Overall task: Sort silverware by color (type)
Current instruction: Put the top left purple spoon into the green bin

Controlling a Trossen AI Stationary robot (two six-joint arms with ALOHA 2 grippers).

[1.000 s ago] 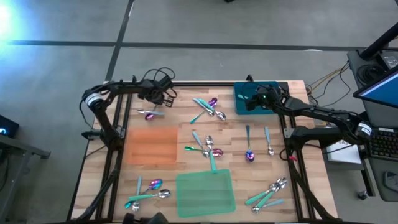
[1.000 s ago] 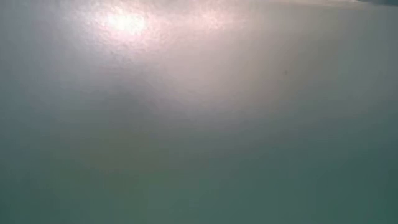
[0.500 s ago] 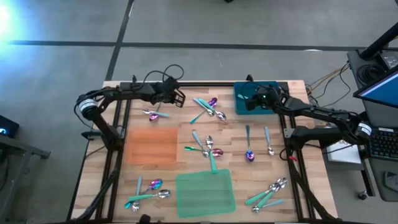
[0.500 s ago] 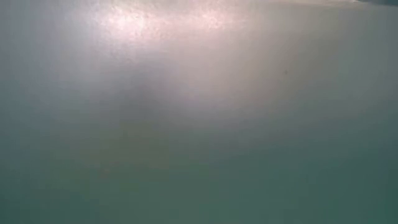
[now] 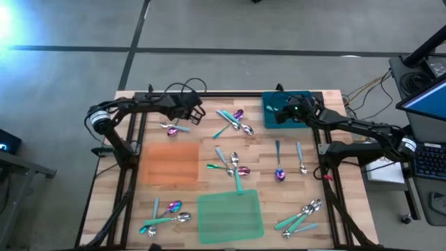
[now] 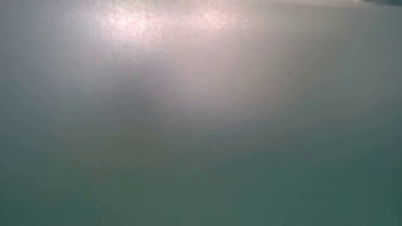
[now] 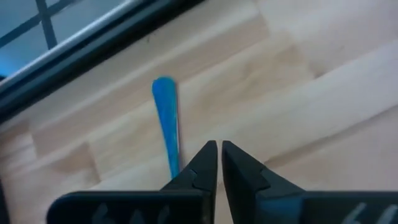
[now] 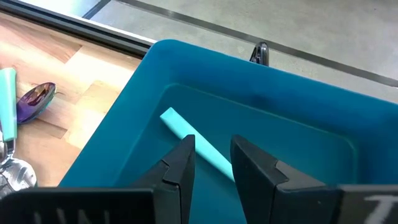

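Your left end effector (image 7: 219, 163), fingers pressed nearly together and empty, hangs over the tabletop (image 7: 298, 81). The blue-handled spoon (image 7: 166, 121) lies just beside its tips, handle running straight ahead.

We can't read any text, label, brand, number or sign in these views. The table (image 5: 209, 150) shows plain wood with no markings, the teal bin (image 8: 261, 112) has bare walls, and the low view is a blank haze. The monitor at the table's right edge shows nothing we can read.
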